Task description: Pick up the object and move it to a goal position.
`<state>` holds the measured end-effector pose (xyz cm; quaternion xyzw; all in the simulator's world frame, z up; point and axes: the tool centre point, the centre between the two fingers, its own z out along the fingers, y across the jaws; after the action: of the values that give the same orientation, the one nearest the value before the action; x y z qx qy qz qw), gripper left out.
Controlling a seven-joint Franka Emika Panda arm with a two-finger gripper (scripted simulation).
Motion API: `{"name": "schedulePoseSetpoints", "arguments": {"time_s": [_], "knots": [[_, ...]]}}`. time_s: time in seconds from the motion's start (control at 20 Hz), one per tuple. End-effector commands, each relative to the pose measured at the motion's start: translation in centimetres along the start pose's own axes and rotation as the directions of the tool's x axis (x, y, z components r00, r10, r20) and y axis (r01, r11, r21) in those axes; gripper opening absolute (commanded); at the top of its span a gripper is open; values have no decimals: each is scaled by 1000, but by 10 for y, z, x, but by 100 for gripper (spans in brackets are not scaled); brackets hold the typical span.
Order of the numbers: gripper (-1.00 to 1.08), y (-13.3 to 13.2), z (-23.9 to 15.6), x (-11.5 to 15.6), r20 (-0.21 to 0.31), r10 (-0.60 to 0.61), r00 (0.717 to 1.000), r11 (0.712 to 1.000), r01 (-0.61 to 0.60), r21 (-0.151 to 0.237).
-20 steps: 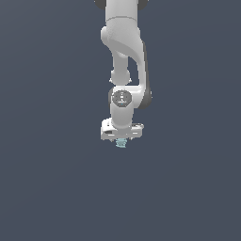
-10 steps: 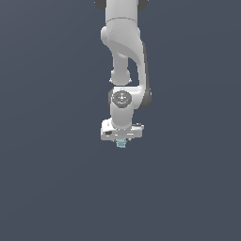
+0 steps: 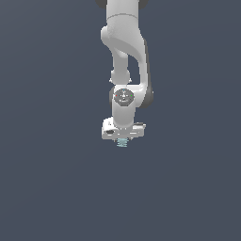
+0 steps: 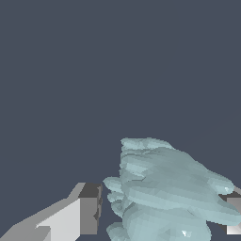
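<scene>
Tool (image 3: 123,140) grips the object (image 3: 123,143) (pale teal, ridged in stacked layers) between its fingers (image 4: 89,209).

In the exterior view the gripper (image 3: 123,139) covers most of the lump (image 3: 122,143); only a small ridged bit pokes out below it, too small to tell its shape. The fingertips are hidden there. The arm (image 3: 123,42) is cut off at the top edge. In the wrist view the lump (image 4: 164,193) runs off the bottom edge, and one finger (image 4: 233,214) is mostly hidden behind it, so contact cannot be told.
</scene>
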<state>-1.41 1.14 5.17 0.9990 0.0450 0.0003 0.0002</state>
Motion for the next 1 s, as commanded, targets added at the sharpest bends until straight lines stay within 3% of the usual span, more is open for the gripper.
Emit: {"name": "schedulePoseSetpoints", "arguments": {"time_s": [0.0,0.35,0.95], "knots": [[-100,-6,-10,3,-1,-1,1000,1000,1,0],[-100,-36,-58,15,-1,-1,1000,1000,1,0],[-100,-107,-174,45,-1,-1,1000,1000,1,-1]]}}
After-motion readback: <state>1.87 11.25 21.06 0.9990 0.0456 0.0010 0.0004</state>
